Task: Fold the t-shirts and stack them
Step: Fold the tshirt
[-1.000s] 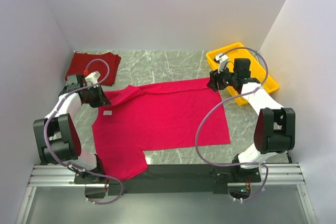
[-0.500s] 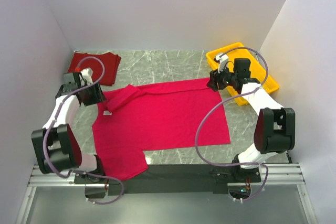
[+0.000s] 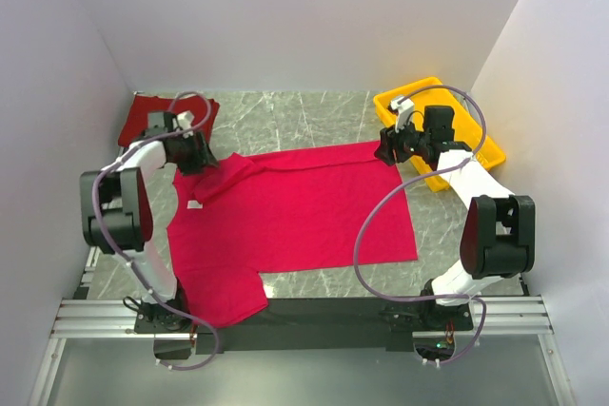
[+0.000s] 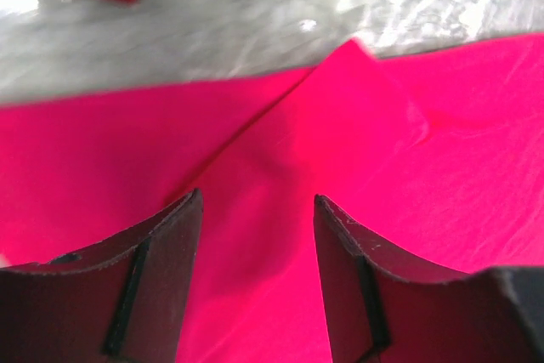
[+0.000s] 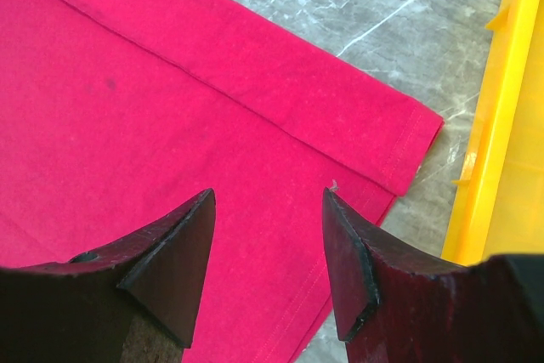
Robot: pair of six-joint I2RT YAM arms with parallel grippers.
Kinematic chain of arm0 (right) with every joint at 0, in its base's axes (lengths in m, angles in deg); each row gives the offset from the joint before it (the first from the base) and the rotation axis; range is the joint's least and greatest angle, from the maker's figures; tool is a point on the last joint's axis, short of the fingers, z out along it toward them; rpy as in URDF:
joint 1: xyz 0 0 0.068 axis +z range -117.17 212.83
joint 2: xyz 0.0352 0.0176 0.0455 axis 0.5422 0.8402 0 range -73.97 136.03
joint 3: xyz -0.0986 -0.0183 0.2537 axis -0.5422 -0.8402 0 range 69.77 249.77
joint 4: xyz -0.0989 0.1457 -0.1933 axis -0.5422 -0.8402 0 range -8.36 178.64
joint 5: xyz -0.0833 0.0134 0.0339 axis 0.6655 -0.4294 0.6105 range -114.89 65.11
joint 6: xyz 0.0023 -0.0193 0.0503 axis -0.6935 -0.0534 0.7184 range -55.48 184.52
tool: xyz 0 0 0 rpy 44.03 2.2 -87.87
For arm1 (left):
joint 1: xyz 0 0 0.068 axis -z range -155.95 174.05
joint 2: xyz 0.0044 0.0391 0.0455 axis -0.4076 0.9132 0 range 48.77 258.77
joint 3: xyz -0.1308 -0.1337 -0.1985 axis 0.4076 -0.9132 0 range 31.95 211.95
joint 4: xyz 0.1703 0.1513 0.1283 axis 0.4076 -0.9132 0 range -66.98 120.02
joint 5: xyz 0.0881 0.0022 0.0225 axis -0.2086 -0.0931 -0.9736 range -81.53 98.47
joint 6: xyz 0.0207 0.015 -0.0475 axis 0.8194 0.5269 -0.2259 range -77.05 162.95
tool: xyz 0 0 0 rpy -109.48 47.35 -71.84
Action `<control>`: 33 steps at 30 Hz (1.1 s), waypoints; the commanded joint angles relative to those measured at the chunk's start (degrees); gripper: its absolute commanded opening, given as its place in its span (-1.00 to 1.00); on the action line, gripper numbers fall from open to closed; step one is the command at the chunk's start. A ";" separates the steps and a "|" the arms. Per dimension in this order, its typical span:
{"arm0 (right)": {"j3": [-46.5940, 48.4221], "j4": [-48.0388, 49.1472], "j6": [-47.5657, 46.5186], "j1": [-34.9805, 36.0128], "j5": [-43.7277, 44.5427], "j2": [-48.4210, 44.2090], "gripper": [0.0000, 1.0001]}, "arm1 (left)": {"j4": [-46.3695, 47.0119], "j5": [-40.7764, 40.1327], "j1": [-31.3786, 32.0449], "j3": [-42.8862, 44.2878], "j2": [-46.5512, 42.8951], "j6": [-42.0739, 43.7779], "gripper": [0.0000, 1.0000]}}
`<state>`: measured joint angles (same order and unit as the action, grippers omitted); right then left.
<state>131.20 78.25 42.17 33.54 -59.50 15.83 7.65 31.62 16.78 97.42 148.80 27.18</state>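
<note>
Tabletop [image 3: 314, 111] status: crimson t-shirt [image 3: 295, 211] is spread flat across the centre, barely started. Its far sleeve [image 3: 224, 178] at 10 o'clock looks flipped in over the body. Its near sleeve [image 3: 224, 297] at 7 o'clock sticks out toward the arm bases, and the body's far edge is folded over in a long strip. Maroon t-shirt [image 3: 143, 116] sits in the 10 o'clock corner as a compact rectangle, apart from the crimson one. I'd call it already folded and the stack base. Yellow tray [image 3: 409, 92] at 2 o'clock is just beside the crimson hem corner. Left hand [image 4: 255, 201] is over the flipped-in sleeve flap, fingers spread moderately, nothing gripped. Right hand [image 5: 268, 193] is over the hem corner at 2 o'clock, fingers equally apart, also holding nothing. White tag [image 3: 194, 204] shows at the 9 o'clock edge of the crimson shirt. Left to do, by my read: near sleeve in, body folds, then move it onto the maroon. Fold barely started.
</note>
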 commanded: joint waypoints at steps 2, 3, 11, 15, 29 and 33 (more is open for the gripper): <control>-0.26 0.46 0.11 -0.36 -0.99 -2.08 0.20 | -0.92 1.10 3.04 5.98 4.46 2.76 0.20; -0.26 0.37 0.11 -0.45 -0.90 -2.17 0.20 | -1.27 0.67 3.40 6.59 5.43 3.02 0.20; -0.61 0.37 0.29 -0.45 -0.72 -2.52 0.20 | -5.75 -6.45 6.82 12.92 11.67 6.45 0.18; -0.70 0.29 0.29 -0.45 -0.81 -2.44 0.20 | -7.07 -6.46 8.31 14.59 13.08 7.59 0.11; -0.52 0.20 0.29 -0.45 -0.63 -2.26 0.20 | -7.07 -1.28 9.03 14.95 9.06 11.63 -0.99; -0.43 0.11 0.11 -0.45 -0.46 -2.35 0.20 | -7.16 0.57 9.03 13.72 4.31 13.48 -0.99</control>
<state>131.13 77.87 42.17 33.54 -59.50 15.83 0.40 28.76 25.75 111.12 160.23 37.83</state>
